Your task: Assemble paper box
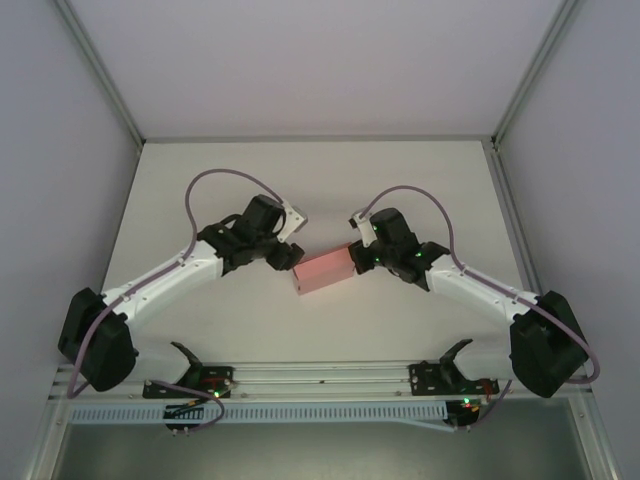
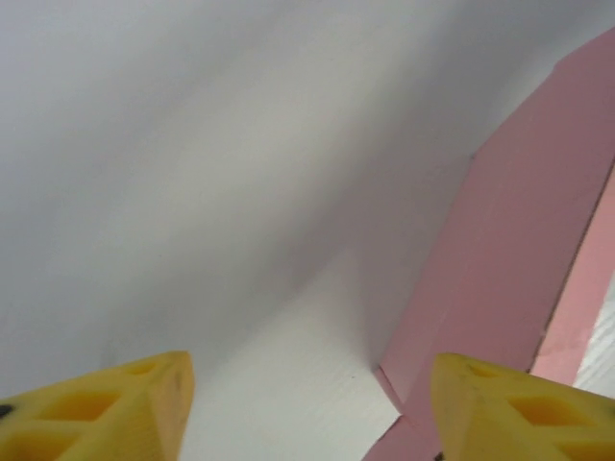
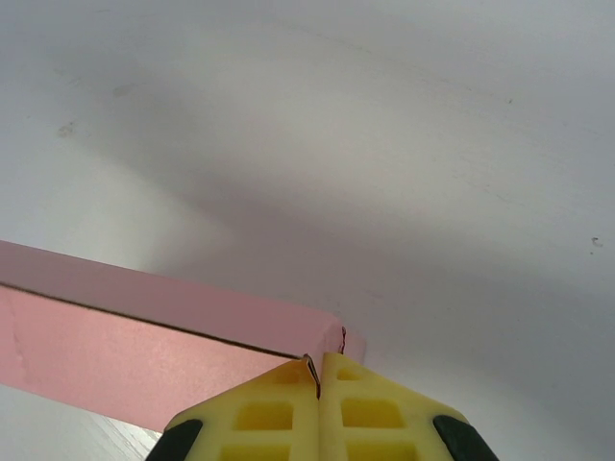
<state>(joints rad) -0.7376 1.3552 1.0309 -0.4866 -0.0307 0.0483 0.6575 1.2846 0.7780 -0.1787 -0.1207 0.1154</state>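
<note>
The left jaws stand apart, just beside the pink paper box (image 1: 322, 270). The box is held above the middle of the white desk (image 1: 320, 180). The right jaws are squeezed together, touching the box's corner.

The far half of the table (image 1: 320, 180) lies bare up to the back wall (image 1: 320, 60), leaving wide room beyond the paper box (image 1: 322, 270), the one obstacle above the surface, at mid-table. The left wall (image 1: 50, 150) and right wall (image 1: 590, 150) close off the sides. The left arm (image 1: 160, 280) and right arm (image 1: 480, 290) slant inward from the near corners to the box, fencing a bare patch in front of the rail (image 1: 320, 375). Bare table shows between the spread fingers of the left gripper (image 2: 307, 403), with the box just beside one finger. The right gripper (image 3: 320, 379) has its fingers pressed together at the box's end.
</note>
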